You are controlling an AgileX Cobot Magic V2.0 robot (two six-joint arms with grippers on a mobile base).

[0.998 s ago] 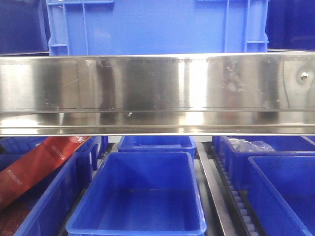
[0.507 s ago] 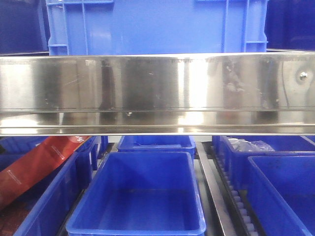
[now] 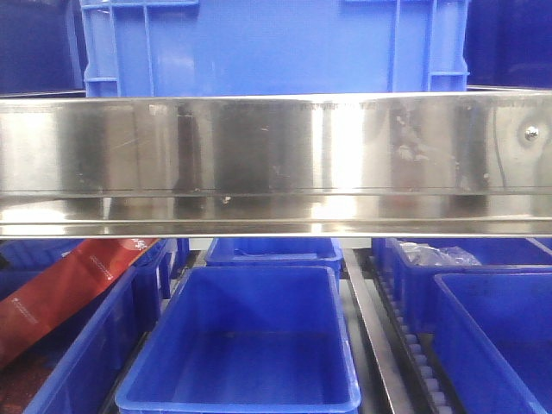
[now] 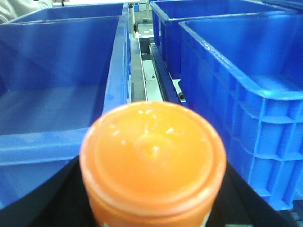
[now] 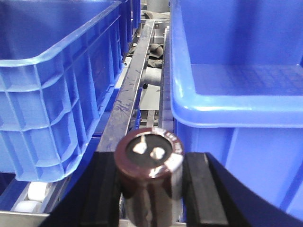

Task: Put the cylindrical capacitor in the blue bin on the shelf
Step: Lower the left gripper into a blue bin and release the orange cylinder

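Note:
In the right wrist view the cylindrical capacitor, dark brown with two silvery terminals on its top, stands upright between the black fingers of my right gripper, which is shut on it. It hangs over the gap between two blue bins. My left gripper is shut on an orange-capped container that fills the lower left wrist view. The shelf shows as a wide mirror-like steel rail across the front view. Neither gripper appears in that view.
Below the rail an open blue bin sits in the middle, with more bins on both sides. A red-brown packet lies in the left one. A big blue crate stands above the rail. A roller track runs between bins.

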